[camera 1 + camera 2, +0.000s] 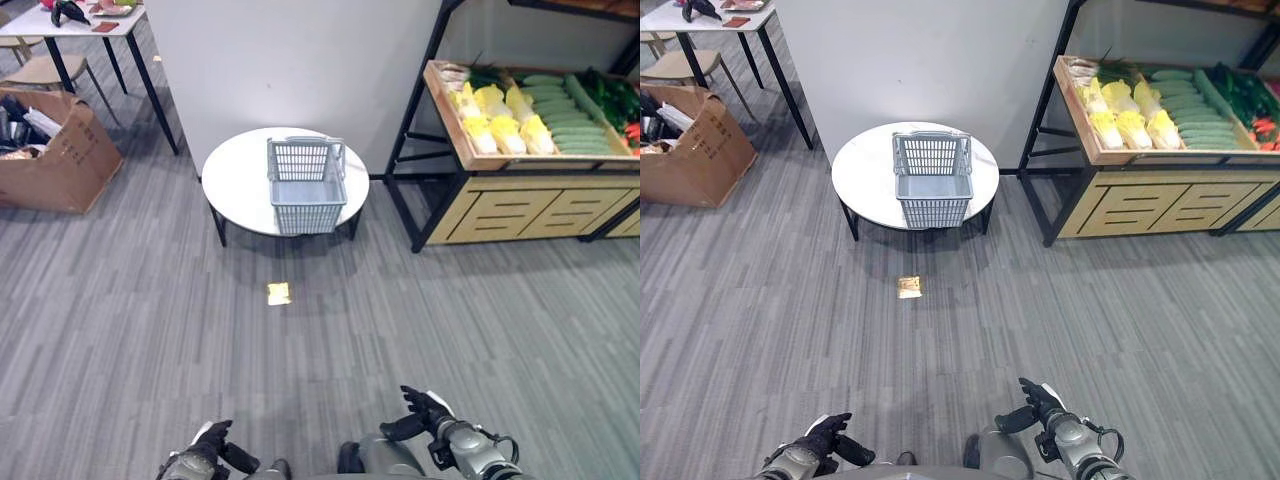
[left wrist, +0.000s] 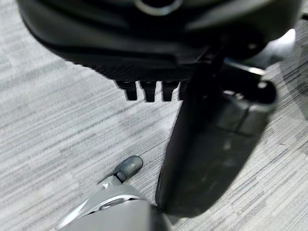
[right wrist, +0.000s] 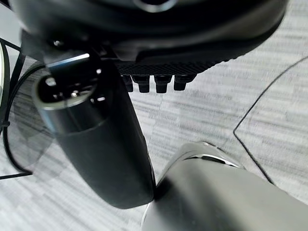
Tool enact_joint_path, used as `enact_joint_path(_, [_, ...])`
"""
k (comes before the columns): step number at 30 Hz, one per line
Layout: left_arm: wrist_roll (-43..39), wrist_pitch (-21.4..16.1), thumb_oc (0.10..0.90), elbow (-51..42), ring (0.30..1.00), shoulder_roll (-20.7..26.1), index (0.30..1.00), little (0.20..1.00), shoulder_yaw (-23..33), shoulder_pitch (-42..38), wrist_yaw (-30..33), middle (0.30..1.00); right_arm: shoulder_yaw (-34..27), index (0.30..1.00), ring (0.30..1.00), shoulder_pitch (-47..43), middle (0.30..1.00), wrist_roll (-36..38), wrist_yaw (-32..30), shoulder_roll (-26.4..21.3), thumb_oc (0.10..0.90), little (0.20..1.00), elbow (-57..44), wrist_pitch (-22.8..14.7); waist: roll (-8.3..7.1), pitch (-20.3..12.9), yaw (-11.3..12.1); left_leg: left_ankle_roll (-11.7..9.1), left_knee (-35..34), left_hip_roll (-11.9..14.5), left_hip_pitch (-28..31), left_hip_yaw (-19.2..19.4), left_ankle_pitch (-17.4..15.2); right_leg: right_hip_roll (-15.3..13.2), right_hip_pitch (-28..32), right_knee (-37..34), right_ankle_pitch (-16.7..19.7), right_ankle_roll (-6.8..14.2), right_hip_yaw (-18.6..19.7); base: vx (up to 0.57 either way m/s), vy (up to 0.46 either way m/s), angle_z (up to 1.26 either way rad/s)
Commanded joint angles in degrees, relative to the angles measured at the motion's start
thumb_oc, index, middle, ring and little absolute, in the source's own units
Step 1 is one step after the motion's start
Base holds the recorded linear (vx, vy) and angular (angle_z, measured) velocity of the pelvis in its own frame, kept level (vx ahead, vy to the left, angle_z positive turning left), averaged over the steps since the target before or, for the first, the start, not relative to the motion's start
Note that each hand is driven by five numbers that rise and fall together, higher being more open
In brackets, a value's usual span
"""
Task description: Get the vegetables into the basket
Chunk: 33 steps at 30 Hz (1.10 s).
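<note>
A grey plastic basket (image 1: 306, 185) stands upright on a round white table (image 1: 235, 180) ahead of me, with nothing showing inside it. The vegetables lie in a wooden crate on a shelf (image 1: 470, 150) to the right: yellow cabbages (image 1: 505, 125), green cucumbers (image 1: 565, 115) and darker greens at the far end. My left hand (image 1: 208, 448) and right hand (image 1: 425, 408) hang low at the near edge, far from both basket and shelf. Both are open and hold nothing; grey floor lies beyond the left thumb (image 2: 202, 159) and the right thumb (image 3: 96, 144).
A cardboard box (image 1: 60, 155) full of items sits at the left by a white desk (image 1: 70, 22) and a chair (image 1: 40, 70). A small yellow scrap (image 1: 279, 293) lies on the floor before the round table. A white wall rises behind the table.
</note>
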Motion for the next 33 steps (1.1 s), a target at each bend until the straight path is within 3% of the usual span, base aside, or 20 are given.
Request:
enact_joint_path(1, [0.4,-0.2,0.9,1.6,1.0,0.4,1.0,1.0,-0.6,1.9,0.0,1.0,3.6,1.0,1.0,3.3,1.0,-0.5,0.0,-1.1,0.9,1.0,3.9,0.6,-0.25,-1.4,-0.5,-4.8,-0.3,-1.3,2.0,-0.5,-1.6,-0.2,2.6,-11.1,16.9,2.0,0.6,0.24,-0.032,0.23])
enact_joint_path(3, [0.8,-0.2,0.9,1.7,1.0,0.0,1.0,1.0,-0.8,1.5,-0.3,1.0,3.3,1.0,1.0,3.5,1.0,0.5,0.4,-1.4,0.9,1.0,3.9,0.7,-0.15,-1.5,-2.7,-5.3,-0.3,-1.4,4.0,-2.6,-3.3,2.4,-1.1,-15.7,19.6,2.2,4.4,0.28,-0.046,0.32])
enact_joint_path(6, [0.8,-0.1,0.9,1.6,1.0,-0.2,1.0,1.0,-0.8,1.4,-0.5,1.0,3.0,1.0,1.0,3.8,1.0,0.7,0.5,-1.5,0.9,1.0,3.9,0.7,0.04,-1.7,-3.3,-5.5,-0.3,-1.3,5.2,-3.4,-4.1,2.9,-2.2,-16.1,20.9,2.2,3.9,0.19,-0.061,0.57])
enact_joint_path(10, [0.8,0.2,0.9,1.7,1.0,-0.5,1.0,1.0,-1.1,1.1,-0.7,1.0,2.6,1.0,1.0,4.2,1.0,2.2,1.3,-1.7,0.9,1.0,4.7,1.0,1.01,-3.2,-4.2,-6.5,-0.3,0.1,8.1,-4.9,-4.8,4.6,-0.8,-16.0,18.7,0.7,3.5,0.26,-0.123,0.31])
enact_joint_path(15, [0.5,0.5,0.9,1.3,1.0,-1.0,1.0,1.0,-1.2,1.3,-0.6,1.0,2.3,1.0,1.0,4.8,1.0,2.5,1.4,-2.5,0.9,1.0,4.4,0.9,2.9,-4.4,-4.4,-8.2,3.2,3.0,8.4,-5.9,-1.4,6.5,1.3,-14.7,15.5,-1.5,1.8,0.19,-0.12,0.11])
enact_joint_path(17, [0.0,0.7,0.9,1.4,1.0,-1.1,1.0,1.0,-1.3,0.7,-0.3,1.0,1.7,1.0,1.0,4.8,1.0,2.8,1.4,-3.0,0.9,1.0,4.7,1.2,4.05,-4.5,-4.9,-10.6,7.7,5.4,6.9,-6.5,3.5,7.0,2.5,-13.3,12.8,-3.2,0.6,0.24,-0.178,0.1])
enact_joint_path(18, [0.0,0.7,0.9,1.4,1.0,-1.1,1.0,1.0,-1.3,0.7,-0.3,1.0,1.7,1.0,1.0,4.8,1.0,2.8,1.4,-3.0,0.9,1.0,4.7,1.2,4.06,-4.5,-5.0,-10.6,7.7,5.4,6.8,-6.6,3.5,7.0,2.5,-13.3,12.8,-3.2,0.6,0.18,-0.186,0.29])
enact_joint_path(19, [-0.6,0.9,0.9,0.8,1.0,-0.9,1.0,1.0,-1.3,0.2,-0.2,1.0,1.4,1.0,1.0,5.2,1.0,2.9,1.5,-3.4,0.9,1.0,4.7,1.3,3.8,-4.1,-4.9,-12.7,15.1,6.9,3.7,-6.4,9.4,7.1,4.6,-13.6,11.8,-4.5,0.3,0.13,-0.14,0.28])
enact_joint_path(20, [-0.6,0.9,0.9,0.8,1.0,-0.9,1.0,1.0,-1.3,0.2,-0.2,1.0,1.4,1.0,1.0,5.2,1.0,2.9,1.5,-3.4,0.9,1.0,4.7,1.3,3.81,-4.1,-5.0,-12.7,15.3,6.9,3.5,-6.5,9.3,7.1,4.6,-13.6,11.8,-4.5,0.2,0.17,-0.171,0.31])
enact_joint_path(23, [-1.5,0.9,0.9,-0.2,1.0,-0.9,1.0,1.0,-1.8,-0.2,0.1,1.0,1.5,1.0,1.0,5.0,1.0,3.0,1.3,-4.1,0.9,1.0,4.8,1.4,2.12,-2.6,-4.2,-12.3,25.9,6.6,-2.1,-6.1,12.1,6.4,7.0,-14.1,11.1,-5.9,0.9,0.14,-0.127,0.0])
enact_joint_path(24, [-1.4,0.7,0.9,-1.1,1.0,-0.7,1.0,1.0,-2.8,-0.4,0.0,1.0,1.3,1.0,1.0,5.0,1.0,2.5,1.1,-4.9,0.9,1.0,5.7,1.6,1.14,-2.1,-3.6,-10.7,25.9,7.4,-6.8,-2.5,11.0,5.3,9.0,-14.5,10.1,-5.8,1.6,0.27,-0.095,-0.02])
enact_joint_path(25, [-1.1,0.6,0.9,-1.2,1.0,-0.8,1.0,1.0,-3.2,-0.5,-0.4,1.0,1.1,1.0,1.0,5.1,1.0,2.4,1.1,-5.1,0.9,1.0,6.0,1.7,0.86,-2.1,-3.2,-10.3,24.3,7.2,-9.1,-1.3,9.6,4.8,10.0,-14.9,9.9,-5.4,2.0,0.39,0.023,0.07])
enact_joint_path(26, [-0.9,0.4,0.9,-1.3,1.0,-0.7,1.0,1.0,-3.5,-0.4,-1.1,1.0,0.9,1.0,1.0,5.2,1.0,1.6,1.4,-5.7,0.9,1.0,6.4,2.0,1.05,-1.9,-2.4,-10.0,18.3,7.2,-12.2,0.1,7.4,4.2,11.8,-15.7,9.3,-4.4,3.0,0.41,0.19,0.16])
enact_joint_path(27, [-0.4,0.5,0.9,-0.6,1.0,-0.7,1.0,1.0,-3.6,-0.3,-1.0,1.0,1.1,1.0,1.0,5.4,1.0,0.6,1.4,-5.9,0.9,1.0,6.5,1.9,1.79,-1.8,-1.5,-10.7,9.8,7.3,-15.4,0.2,8.9,4.1,13.4,-16.2,8.0,-3.7,3.8,0.34,0.182,-0.22])
enact_joint_path(28, [-0.4,0.4,0.9,-0.6,1.0,-0.8,1.0,1.0,-3.6,-0.3,-1.0,1.0,1.1,1.0,1.0,5.4,1.0,0.6,1.4,-5.9,0.9,1.0,6.5,1.9,1.66,-1.7,-1.5,-10.7,9.2,7.1,-14.8,0.3,9.0,3.9,13.7,-16.2,7.8,-3.6,3.9,0.45,0.255,-0.59])
enact_joint_path(29, [1.0,0.2,0.9,-0.5,1.0,-0.7,1.0,1.0,-4.2,-0.5,-0.4,1.0,1.1,1.0,1.0,5.5,1.0,-0.2,1.2,-6.1,0.9,1.0,6.9,1.4,2.53,-1.2,-0.1,-12.0,1.4,8.3,-18.9,-1.4,15.1,4.4,17.2,-17.2,5.8,-3.2,6.0,0.38,0.198,-0.85])
enact_joint_path(30, [1.5,-0.1,0.9,-0.4,1.0,-0.6,1.0,1.0,-4.4,-0.5,-0.2,1.0,0.9,1.0,1.0,5.5,1.0,-0.3,1.2,-6.0,0.9,1.0,7.4,1.5,2.64,-1.2,0.2,-12.4,0.9,8.8,-19.3,-0.6,15.9,4.4,18.2,-17.5,5.0,-3.1,6.3,0.61,0.374,-1.07])
enact_joint_path(32, [-0.5,-0.1,0.9,-0.4,1.0,0.2,1.0,1.0,-2.6,0.5,-0.1,1.0,1.7,1.0,1.0,5.9,1.0,-2.3,1.1,-4.9,0.9,1.0,8.6,1.3,1.55,-2.6,1.6,-10.9,4.4,8.4,-19.4,0.0,13.6,2.4,20.8,-18.0,3.0,-1.8,8.4,0.48,0.392,-1.45])
enact_joint_path(33, [-1.6,-0.2,0.9,-0.5,1.0,0.9,1.0,1.0,-1.8,0.4,-0.1,1.0,2.1,1.0,1.0,5.8,1.0,-2.9,0.6,-4.3,0.9,1.0,8.4,1.3,0.29,-2.7,2.0,-9.8,8.6,7.5,-20.5,0.6,10.3,0.3,20.9,-17.2,3.2,-0.6,9.1,0.3,0.344,-1.4])
